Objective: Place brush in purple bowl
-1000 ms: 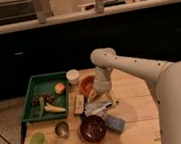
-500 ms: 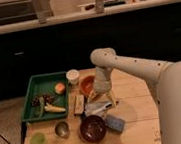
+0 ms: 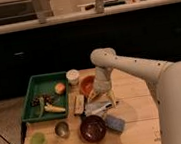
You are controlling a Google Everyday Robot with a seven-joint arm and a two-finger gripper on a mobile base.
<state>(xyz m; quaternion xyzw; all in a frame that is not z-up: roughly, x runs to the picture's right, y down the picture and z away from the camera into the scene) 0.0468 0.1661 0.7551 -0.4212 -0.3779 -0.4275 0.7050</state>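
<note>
The purple bowl (image 3: pixel 93 128) sits near the table's front edge, glossy and dark. My gripper (image 3: pixel 101 96) hangs from the white arm just behind the bowl, pointing down over the table between the orange bowl (image 3: pixel 88 85) and the purple bowl. A pale grey object (image 3: pixel 98 107), possibly the brush, lies right under the gripper, just behind the purple bowl. I cannot tell whether the gripper holds it.
A green tray (image 3: pixel 42 96) with food items is at the left. A white cup (image 3: pixel 73 77) stands behind the orange bowl. A small steel cup (image 3: pixel 61 129), a green cup (image 3: pixel 38 140), a blue sponge (image 3: pixel 114 123) and a tan block (image 3: pixel 79 104) lie around.
</note>
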